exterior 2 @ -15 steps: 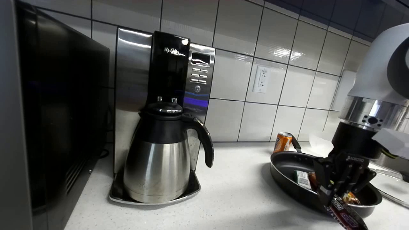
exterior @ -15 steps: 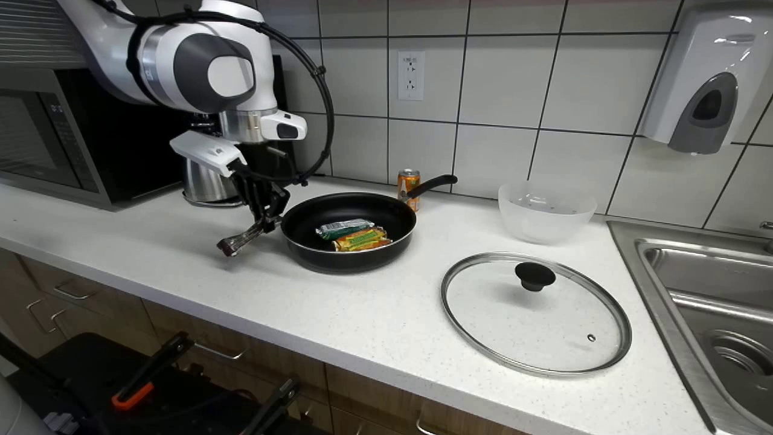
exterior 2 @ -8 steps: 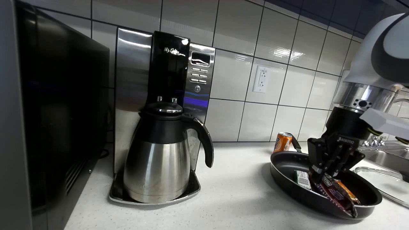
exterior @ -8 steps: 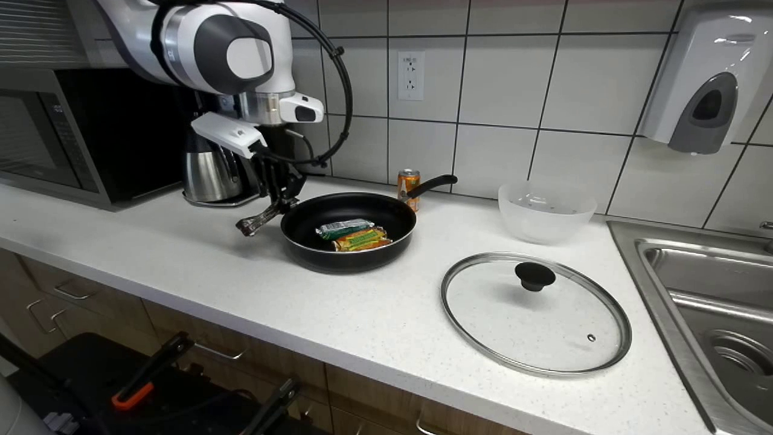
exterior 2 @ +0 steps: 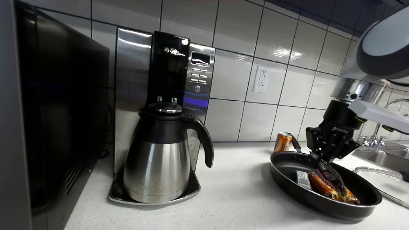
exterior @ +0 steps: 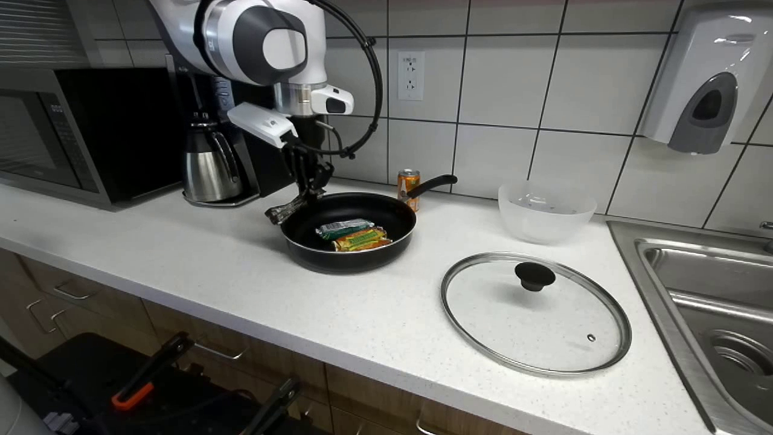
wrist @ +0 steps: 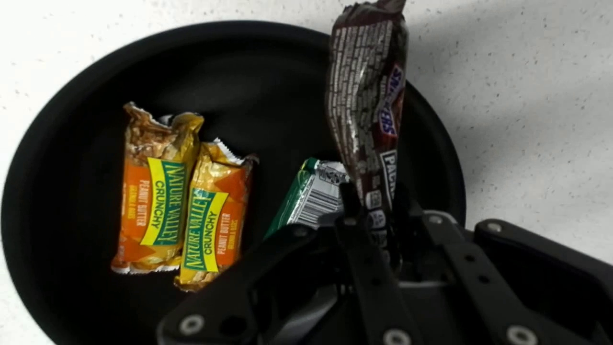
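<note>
Snickers bar (wrist: 368,96), brown-wrapped, is held aslant over the pan (wrist: 268,96), its loose end reaching past the pan's edge as the wrist view sees it. White counter (exterior: 362,308) spreads beneath, and above it comes the arm (exterior: 278,45), cut off by the frame edge in both exterior views. Black and round, the pan stands on the counter, cropped at the bottom of the wrist view. Over the pan's side is the gripper (wrist: 377,203), so dark in the first exterior view that its parts run together. Its fingers (wrist: 353,235) are nearly together, squeezing the Snickers bar near one end; that end is partly covered by them. Whether the Snickers bar also touches the pan, I cannot tell. Two Nature Valley packets (exterior 2: 329,191) lie side by side in the pan, partly hidden behind the Snickers bar in an exterior view. Next to them lies a green-wrapped bar (wrist: 311,201), one end lost behind the gripper in the wrist view. Small print (wrist: 352,76) on the Snickers bar is too fine to make out.
</note>
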Controlling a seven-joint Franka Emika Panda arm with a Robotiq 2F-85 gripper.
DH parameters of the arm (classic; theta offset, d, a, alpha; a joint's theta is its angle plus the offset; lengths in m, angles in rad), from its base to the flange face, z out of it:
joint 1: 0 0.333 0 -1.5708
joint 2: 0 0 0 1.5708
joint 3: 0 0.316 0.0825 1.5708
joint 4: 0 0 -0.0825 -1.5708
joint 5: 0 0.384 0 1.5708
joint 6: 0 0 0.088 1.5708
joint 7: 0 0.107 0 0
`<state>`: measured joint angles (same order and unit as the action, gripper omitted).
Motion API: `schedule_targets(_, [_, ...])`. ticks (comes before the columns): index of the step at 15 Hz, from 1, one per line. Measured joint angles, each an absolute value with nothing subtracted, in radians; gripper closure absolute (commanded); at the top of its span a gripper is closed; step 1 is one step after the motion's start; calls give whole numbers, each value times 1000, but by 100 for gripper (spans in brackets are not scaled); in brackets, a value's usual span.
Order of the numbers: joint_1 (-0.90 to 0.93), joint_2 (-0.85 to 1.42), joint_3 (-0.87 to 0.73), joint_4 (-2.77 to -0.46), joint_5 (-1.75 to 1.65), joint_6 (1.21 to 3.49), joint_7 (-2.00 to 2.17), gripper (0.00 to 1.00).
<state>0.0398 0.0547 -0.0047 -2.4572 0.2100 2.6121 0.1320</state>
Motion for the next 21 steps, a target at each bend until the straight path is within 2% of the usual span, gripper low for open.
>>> schedule_targets(21, [27, 427, -43, -2082, 202, 2583, 361, 95])
